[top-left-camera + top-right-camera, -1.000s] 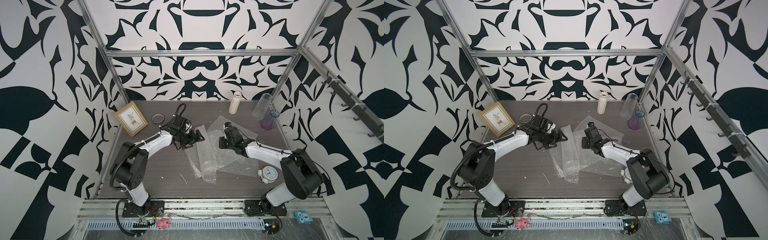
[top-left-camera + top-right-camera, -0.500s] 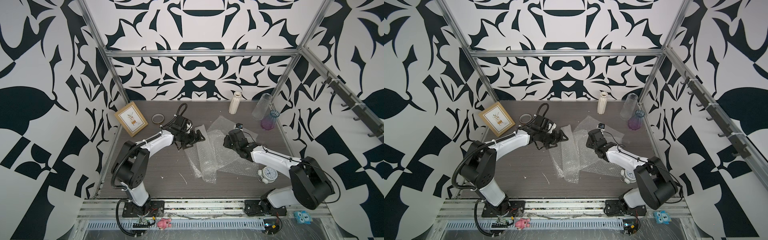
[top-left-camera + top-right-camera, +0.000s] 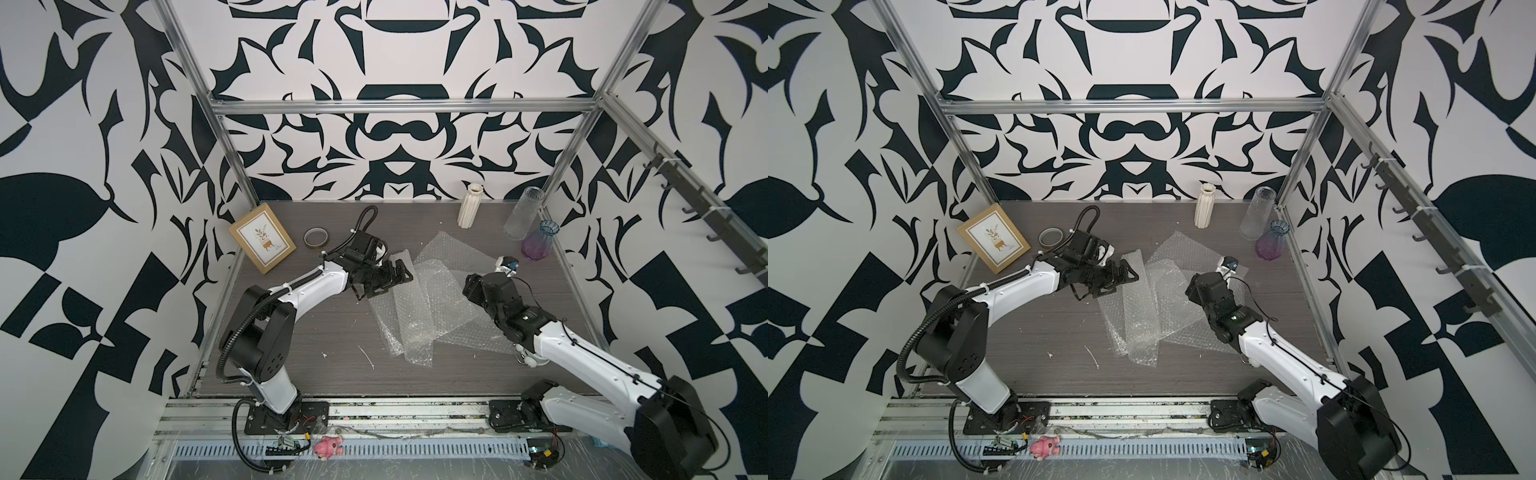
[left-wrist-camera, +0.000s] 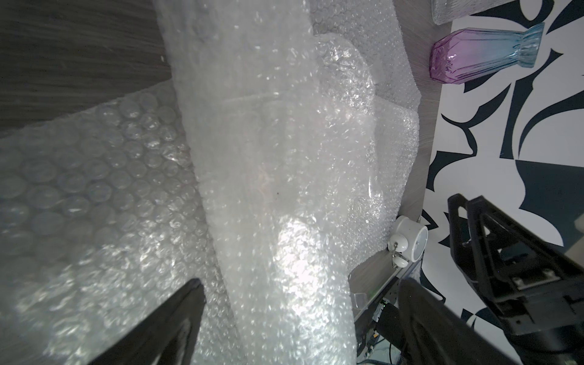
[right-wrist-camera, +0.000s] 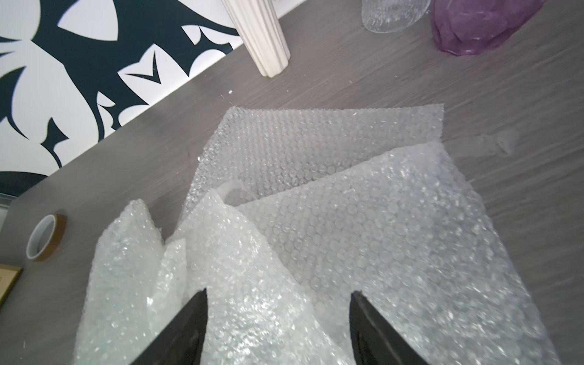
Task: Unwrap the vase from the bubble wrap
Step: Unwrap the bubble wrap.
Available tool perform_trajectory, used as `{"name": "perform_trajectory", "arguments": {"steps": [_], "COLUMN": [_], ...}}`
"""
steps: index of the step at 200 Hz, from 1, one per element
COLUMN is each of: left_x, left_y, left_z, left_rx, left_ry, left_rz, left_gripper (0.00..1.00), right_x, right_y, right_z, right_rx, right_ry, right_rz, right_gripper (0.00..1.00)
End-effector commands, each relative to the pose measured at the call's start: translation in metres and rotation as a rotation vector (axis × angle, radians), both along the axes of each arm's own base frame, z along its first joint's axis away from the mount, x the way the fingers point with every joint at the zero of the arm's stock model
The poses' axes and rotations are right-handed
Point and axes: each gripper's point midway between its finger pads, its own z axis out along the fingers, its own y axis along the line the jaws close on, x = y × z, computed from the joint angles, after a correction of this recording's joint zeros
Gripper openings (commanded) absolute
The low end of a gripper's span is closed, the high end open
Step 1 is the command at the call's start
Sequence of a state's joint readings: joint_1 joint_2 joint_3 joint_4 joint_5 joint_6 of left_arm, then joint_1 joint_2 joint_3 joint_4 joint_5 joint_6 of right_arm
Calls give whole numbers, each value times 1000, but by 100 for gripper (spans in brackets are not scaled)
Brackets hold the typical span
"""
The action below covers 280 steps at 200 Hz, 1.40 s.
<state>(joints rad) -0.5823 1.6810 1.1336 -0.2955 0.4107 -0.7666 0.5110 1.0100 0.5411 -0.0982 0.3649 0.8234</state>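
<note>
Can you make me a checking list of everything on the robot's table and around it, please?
Surface: grey wood-look table, with small white scraps near the front.
Job's things: bubble wrap sheets lie spread and overlapping mid-table; white ribbed vase, clear vase and purple-blue vase stand at the back, none wrapped.
Clutter: picture frame, tape roll, alarm clock.
Grippers: left gripper open over the wrap; right gripper open over the wrap, holding nothing.
Cables: black hose along the left arm; thin cable on the right arm; loose wires at the front rail.
Surroundings: black-and-white walls, metal frame, hook rail, pink toy.

Framed picture, tape roll just beside it, pink toy (on front rail)
</note>
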Motion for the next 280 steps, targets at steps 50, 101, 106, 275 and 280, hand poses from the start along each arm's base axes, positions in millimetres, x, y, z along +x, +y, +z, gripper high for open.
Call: {"name": "perform_trajectory", "arguments": {"steps": [50,101,106,275,280], "left_x": [-23,-34,-33,-40,-40], "left_y": [-7,-7,-6,3,3], "left_z": [-9,-14,-14,-16,-16], "left_rx": [63,108,109,196,199], "left_ry": [-42,-80,-87,-149,-151], "left_rz": [-31,-41,-41,-64,-63], "left_gripper": [99,99,99,99,99], "right_x": [-41,-66,-67,-82,-82], "right_y": [57,98,103,116,115], "right_z": [3,8,8,6,7], "right_rx": [131,-7,-10,-159,-161], "right_ry": [-4,-2,-1,16,16], "right_rz": [366,540,556,613,613], "right_gripper": [67,62,61,46,46]}}
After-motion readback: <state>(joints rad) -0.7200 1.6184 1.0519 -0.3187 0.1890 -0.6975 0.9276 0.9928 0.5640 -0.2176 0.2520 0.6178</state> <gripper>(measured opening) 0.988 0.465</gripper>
